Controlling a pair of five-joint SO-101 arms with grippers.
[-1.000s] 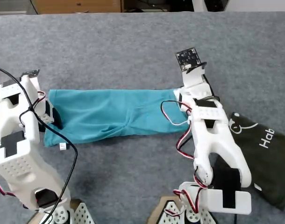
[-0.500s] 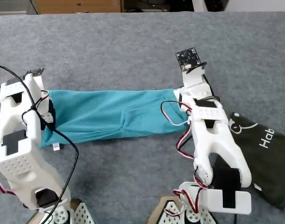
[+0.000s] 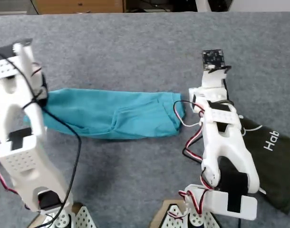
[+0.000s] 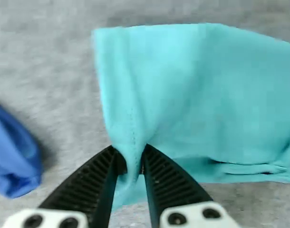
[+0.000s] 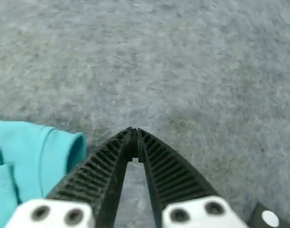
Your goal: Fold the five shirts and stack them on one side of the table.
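Left gripper (image 4: 130, 164) swings away clenching the shirt (image 3: 116, 114); right gripper (image 5: 134, 137) retreats, jaws closed empty, over grey felt (image 3: 135, 52); cabinet (image 3: 78, 5) behind.

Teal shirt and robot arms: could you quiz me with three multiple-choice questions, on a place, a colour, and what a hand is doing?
1. Where is the dark shirt? A) beside the right arm B) on the teal shirt C) in the left hand
2. The table's colour? A) grey B) white C) brown
3. The left hand is: A) open B) shut on the teal shirt C) shut on nothing
Answers: A, it lies by that arm's base; A, grey all around; B, it pinches a teal fold.
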